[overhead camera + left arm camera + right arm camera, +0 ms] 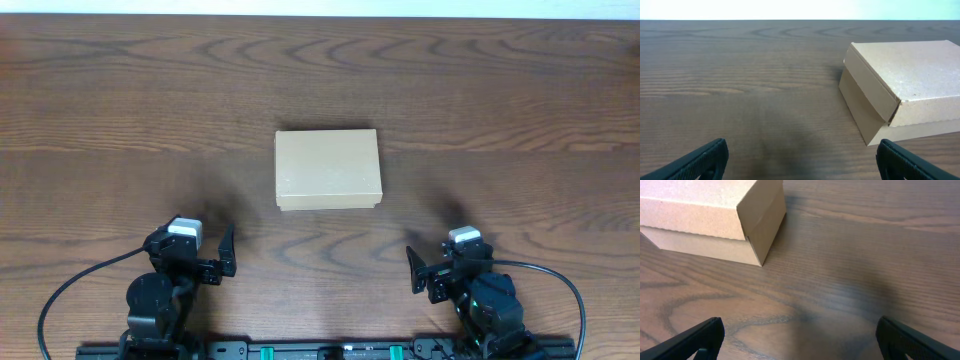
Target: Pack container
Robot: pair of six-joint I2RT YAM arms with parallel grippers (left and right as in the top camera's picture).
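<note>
The container is a plain tan cardboard box with its flap lid shut, sitting in the middle of the wooden table. It shows at the right of the left wrist view and at the upper left of the right wrist view. My left gripper is open and empty near the front edge, left of and below the box; its fingers show in its wrist view. My right gripper is open and empty near the front edge, right of and below the box, fingers wide apart.
The dark wooden table spreads around the box. A black rail with the arm bases runs along the front edge. A cable loops from the left arm, and another cable from the right.
</note>
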